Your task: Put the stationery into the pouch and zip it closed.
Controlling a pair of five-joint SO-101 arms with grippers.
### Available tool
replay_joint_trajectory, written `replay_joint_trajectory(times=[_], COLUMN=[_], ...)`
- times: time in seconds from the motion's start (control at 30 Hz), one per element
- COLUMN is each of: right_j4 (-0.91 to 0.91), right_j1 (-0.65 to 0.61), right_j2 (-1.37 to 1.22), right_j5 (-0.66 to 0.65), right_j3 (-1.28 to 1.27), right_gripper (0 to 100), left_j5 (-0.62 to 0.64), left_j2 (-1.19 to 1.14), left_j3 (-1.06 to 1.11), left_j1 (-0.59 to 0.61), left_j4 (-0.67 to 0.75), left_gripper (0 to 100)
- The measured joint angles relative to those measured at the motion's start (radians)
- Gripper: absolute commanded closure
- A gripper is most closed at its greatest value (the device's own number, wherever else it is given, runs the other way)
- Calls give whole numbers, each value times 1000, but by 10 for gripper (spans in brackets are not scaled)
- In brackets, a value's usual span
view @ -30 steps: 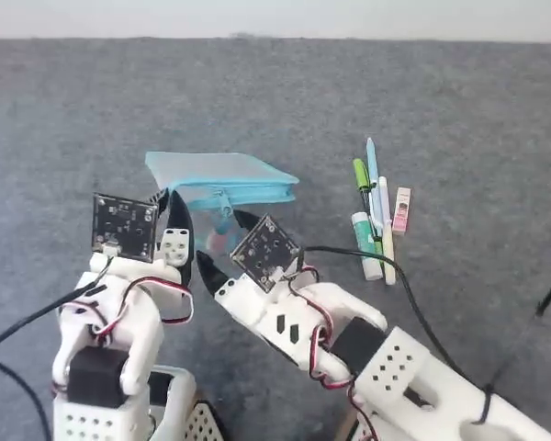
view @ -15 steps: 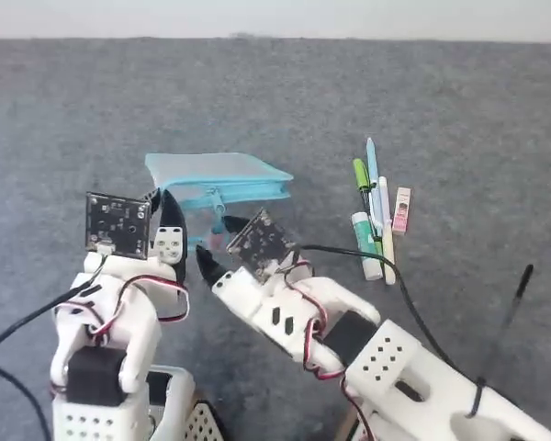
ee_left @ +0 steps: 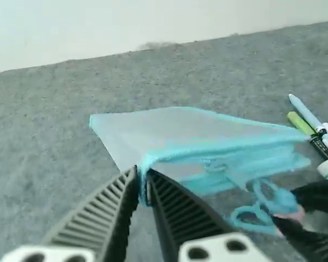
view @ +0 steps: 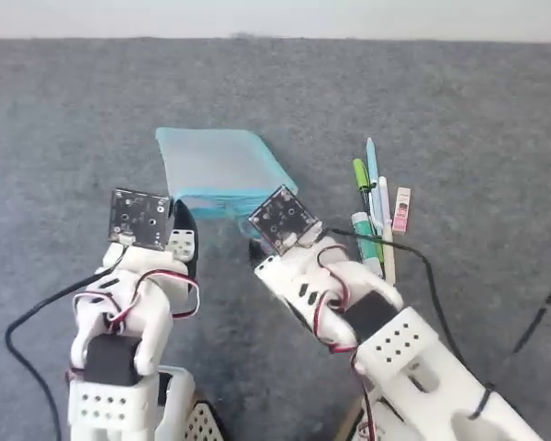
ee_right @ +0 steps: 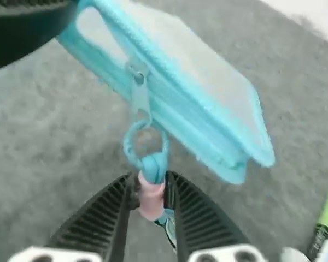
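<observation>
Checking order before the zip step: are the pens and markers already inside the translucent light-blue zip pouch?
No, the pens and markers lie bunched on the grey carpet beside the light-blue pouch.

Pouch translucent plastic; carpet rough, matt.

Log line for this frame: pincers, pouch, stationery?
left pincer: shut on translucent teal zip pouch edge | right pincer: shut on teal cord zipper pull | pens and markers: on grey mat beside pouch
</observation>
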State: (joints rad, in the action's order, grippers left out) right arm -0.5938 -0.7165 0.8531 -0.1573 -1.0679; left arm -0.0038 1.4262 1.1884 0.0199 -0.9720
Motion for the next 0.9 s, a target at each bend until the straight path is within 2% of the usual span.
replay_joint_trajectory(times=[0.13, 0.33, 0.63, 0.9], right_j4=[-189, -298, -345, -351], right_j1=[81, 166, 187, 279], right_j2=[2, 2, 2, 2], right_j5=[-14, -100, -124, -150], right_j3=[109, 127, 127, 127], right_gripper=[992, 992, 992, 991], left_j5=[0, 2, 2, 2], left_j2=[0, 0, 0, 0], left_j3=[31, 68, 68, 68], left_j1=[0, 0, -2, -2], left_j4=[8, 35, 35, 35], left_gripper=[987, 987, 987, 988])
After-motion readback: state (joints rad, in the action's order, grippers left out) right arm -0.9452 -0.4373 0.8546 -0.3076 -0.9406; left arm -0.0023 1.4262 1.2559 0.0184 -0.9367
